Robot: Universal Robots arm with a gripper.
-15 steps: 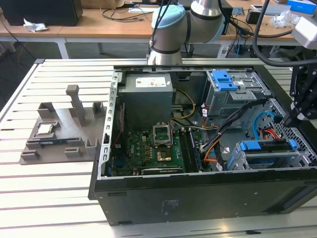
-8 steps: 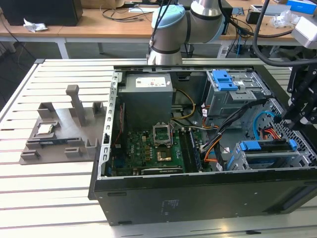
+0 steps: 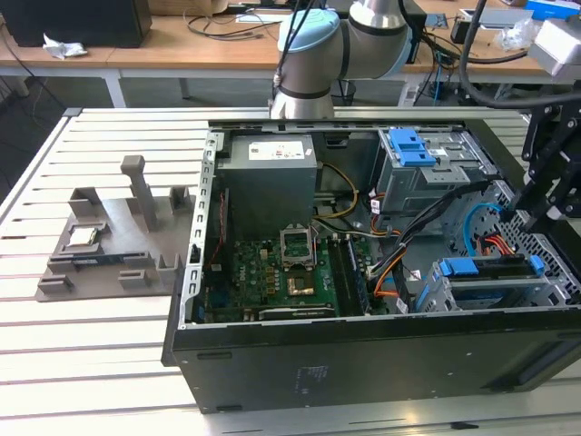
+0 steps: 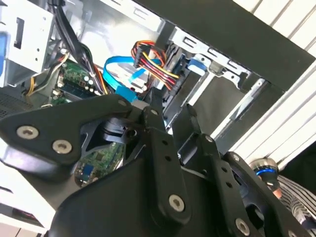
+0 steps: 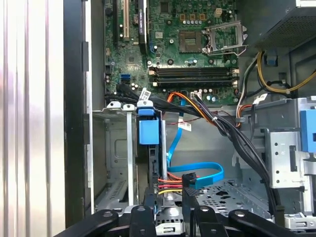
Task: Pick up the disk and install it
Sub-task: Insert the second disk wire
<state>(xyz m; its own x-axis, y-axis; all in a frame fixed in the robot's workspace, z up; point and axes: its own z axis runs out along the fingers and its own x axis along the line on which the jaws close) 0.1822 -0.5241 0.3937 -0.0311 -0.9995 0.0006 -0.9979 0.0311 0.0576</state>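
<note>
From where I stand, the disk [image 3: 488,265] sits on edge in the metal drive cage [image 3: 495,295] at the front corner of the open computer case [image 3: 363,354], towards the exterior view's right. Little of its silver body shows. What shows is a thin dark strip with the blue carrier frame [image 3: 457,268] at both ends. In the first wrist view the disk [image 5: 154,168] runs down the narrow slot, with a blue tab [image 5: 148,131] at one end. Red, yellow and black cables [image 5: 170,182] lie just beside the other end. Its label can't be made out.
</note>
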